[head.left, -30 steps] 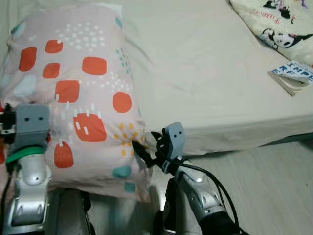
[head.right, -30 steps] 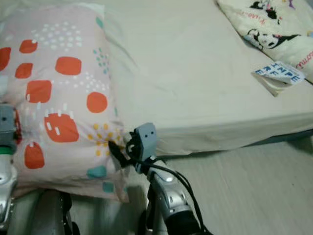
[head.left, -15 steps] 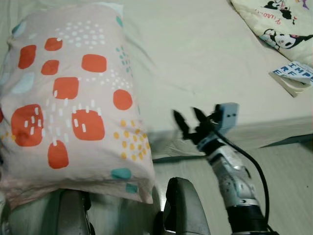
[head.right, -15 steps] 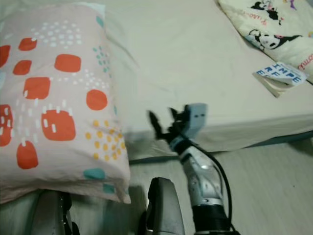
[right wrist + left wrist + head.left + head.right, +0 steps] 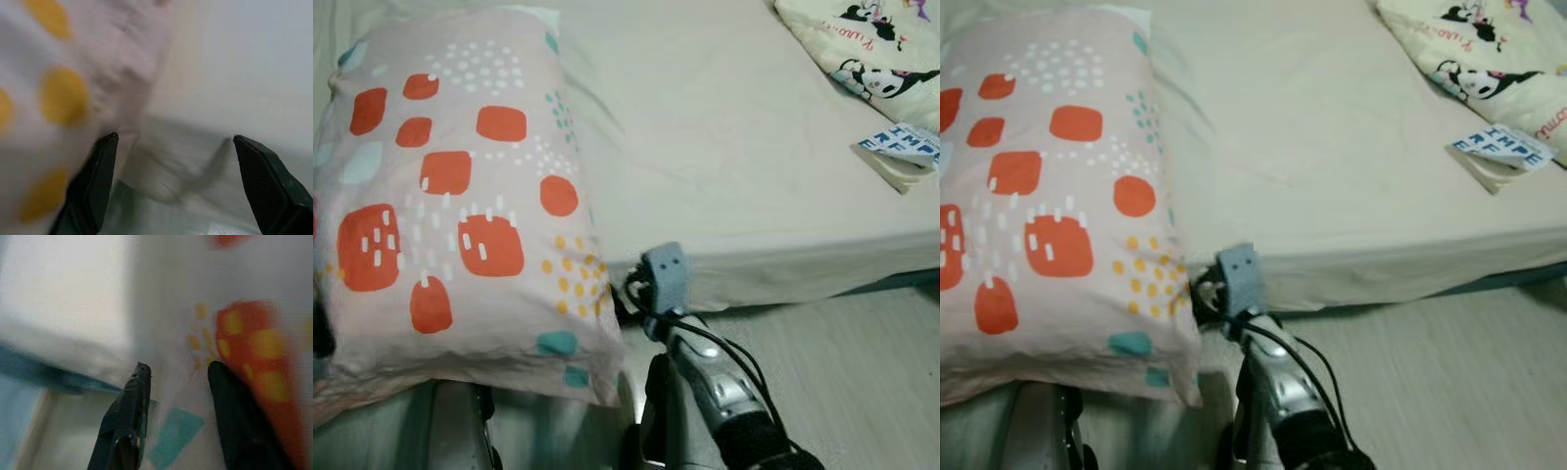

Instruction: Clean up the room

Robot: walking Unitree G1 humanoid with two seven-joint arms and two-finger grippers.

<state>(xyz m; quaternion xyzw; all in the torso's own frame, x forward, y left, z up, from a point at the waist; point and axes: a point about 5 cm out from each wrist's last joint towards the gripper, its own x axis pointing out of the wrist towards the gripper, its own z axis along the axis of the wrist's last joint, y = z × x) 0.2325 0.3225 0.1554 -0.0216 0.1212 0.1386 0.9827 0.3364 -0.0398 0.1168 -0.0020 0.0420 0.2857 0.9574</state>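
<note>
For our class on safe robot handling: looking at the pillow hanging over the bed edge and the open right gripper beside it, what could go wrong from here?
1. The pink pillow with orange patches overhangs the edge of the cream-sheeted bed; a nudge might tip it to the floor.
2. The right gripper is open at the pillow's corner; closing could catch the sheet instead.
3. The right arm's black cable loops loose and might snag.

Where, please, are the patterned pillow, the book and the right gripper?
patterned pillow (image 5: 460,196), left eye view, its middle.
book (image 5: 904,155), left eye view, its printed cover.
right gripper (image 5: 178,186), right wrist view, between its fingertips.
</note>
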